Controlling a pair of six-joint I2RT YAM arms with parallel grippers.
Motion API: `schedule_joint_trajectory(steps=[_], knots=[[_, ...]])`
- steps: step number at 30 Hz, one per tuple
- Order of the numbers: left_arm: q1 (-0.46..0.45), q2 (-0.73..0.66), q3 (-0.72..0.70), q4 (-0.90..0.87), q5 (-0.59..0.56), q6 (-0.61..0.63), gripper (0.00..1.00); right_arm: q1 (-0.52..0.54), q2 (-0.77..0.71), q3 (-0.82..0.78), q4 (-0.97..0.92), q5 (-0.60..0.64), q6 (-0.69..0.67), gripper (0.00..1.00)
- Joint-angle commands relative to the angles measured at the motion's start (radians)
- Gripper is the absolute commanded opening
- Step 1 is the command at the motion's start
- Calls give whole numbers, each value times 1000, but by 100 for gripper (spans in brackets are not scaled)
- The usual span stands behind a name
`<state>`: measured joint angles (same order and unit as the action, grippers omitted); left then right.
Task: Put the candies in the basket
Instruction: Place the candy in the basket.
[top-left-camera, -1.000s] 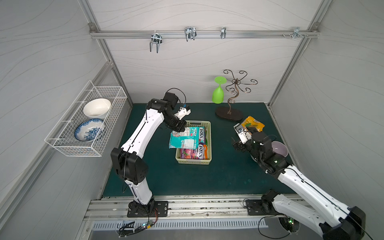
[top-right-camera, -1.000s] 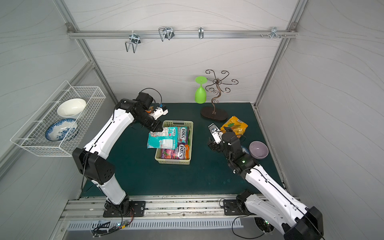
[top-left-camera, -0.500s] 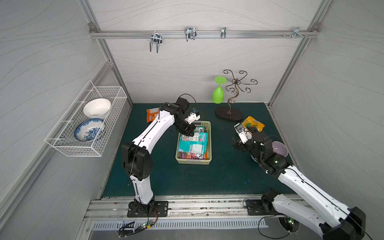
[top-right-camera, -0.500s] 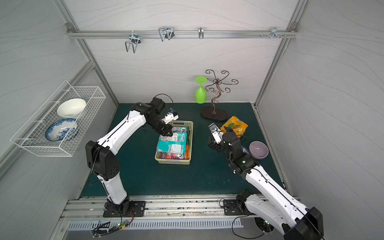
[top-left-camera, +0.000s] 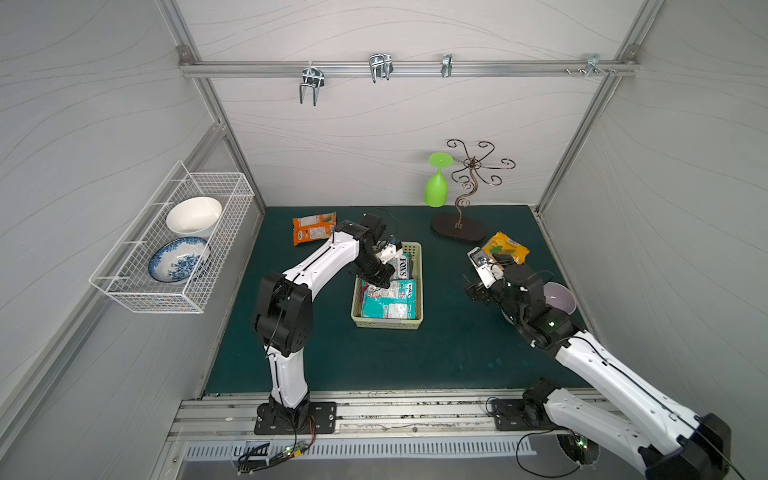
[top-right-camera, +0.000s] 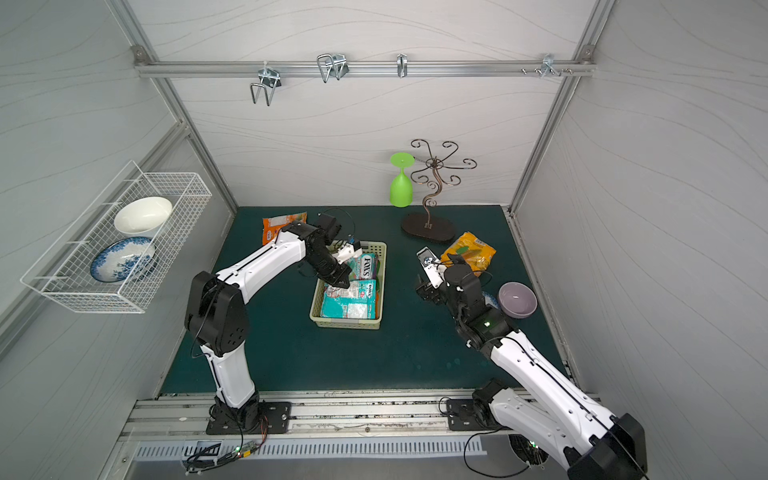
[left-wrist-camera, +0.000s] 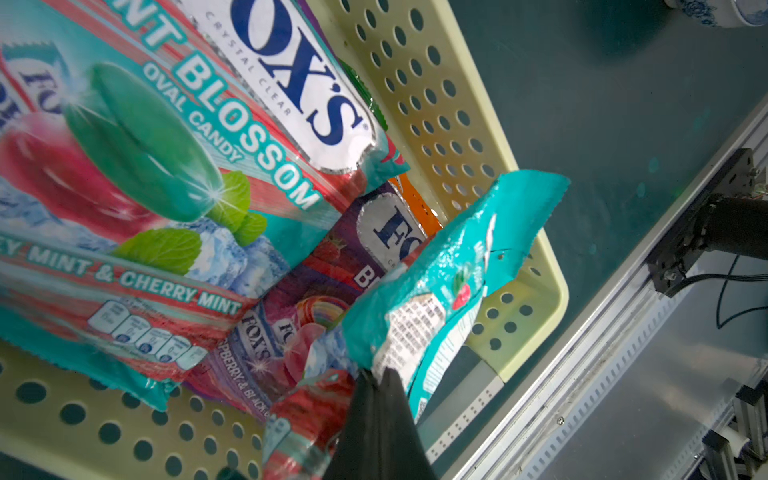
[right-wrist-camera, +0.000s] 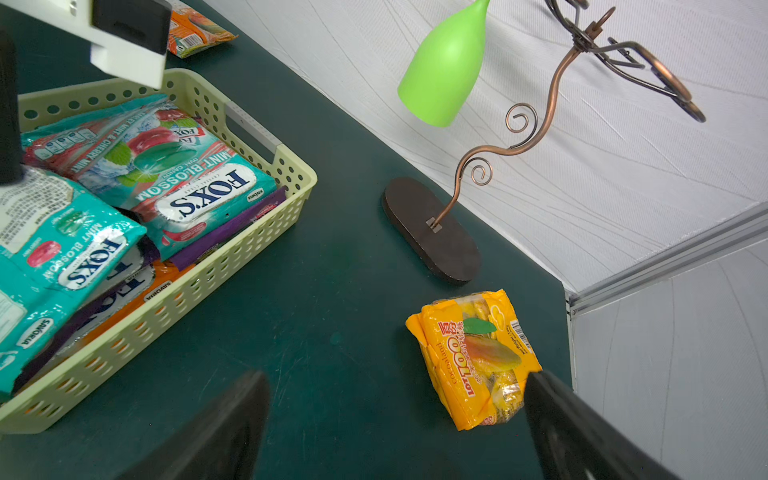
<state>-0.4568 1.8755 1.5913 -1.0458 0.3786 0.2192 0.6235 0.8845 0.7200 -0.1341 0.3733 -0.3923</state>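
The pale yellow-green basket (top-left-camera: 419, 291) (top-right-camera: 383, 278) stands mid-mat and holds several FOX'S candies. My left gripper (top-left-camera: 380, 281) (left-wrist-camera: 380, 374) hangs over the basket's left side. It is shut on the edge of a teal candy packet (left-wrist-camera: 449, 266) (top-left-camera: 388, 305), which droops onto the packets at the basket's near end. An orange packet (top-left-camera: 313, 227) lies on the mat at the back left. A yellow packet (top-left-camera: 507, 247) (right-wrist-camera: 473, 357) lies at the back right. My right gripper (top-left-camera: 474, 289) (right-wrist-camera: 395, 399) is open well above the mat, the yellow packet beyond and below the fingers.
A copper wire stand (top-left-camera: 457, 226) with a green cup (top-left-camera: 436, 185) hung on it stands behind the basket. A purple bowl (top-left-camera: 559, 297) sits beside my right arm. A white wire basket (top-left-camera: 174, 249) with two bowls hangs on the left wall.
My left arm carried the teal packet from left of the basket to above it and lowered it onto the packets inside. The right arm has not moved.
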Motion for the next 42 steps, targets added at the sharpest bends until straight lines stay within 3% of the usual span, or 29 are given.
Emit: schedule_joint_trajectory(steps=[1, 2, 6, 10, 16, 25, 29, 36, 42], knots=[[-6, -40, -32, 1, -56, 0, 0, 6, -19, -3, 22, -10, -9, 99], [-6, -42, -32, 0, -78, -1, 0, 5, -19, -7, 25, 1, -11, 99], [-11, -67, 6, -24, -105, 12, 37, 8, -12, -4, 23, -8, -8, 99], [-30, -117, 46, -37, -130, 22, 52, 8, -18, -8, 25, 8, -13, 99], [-72, -122, 50, -35, -139, 14, 51, 7, -14, 0, 20, -16, -9, 99], [-77, -14, -13, 12, -216, -31, 40, 8, -16, -9, 24, 8, -16, 99], [-77, 37, -45, 45, -228, -30, 39, 11, -16, -1, 19, -16, -10, 99], [-73, 133, -33, 34, -290, -45, 49, 13, -22, -5, 21, -10, -15, 99], [-71, 38, -26, -4, -275, -60, 53, 14, -22, -10, 24, 5, -19, 99]])
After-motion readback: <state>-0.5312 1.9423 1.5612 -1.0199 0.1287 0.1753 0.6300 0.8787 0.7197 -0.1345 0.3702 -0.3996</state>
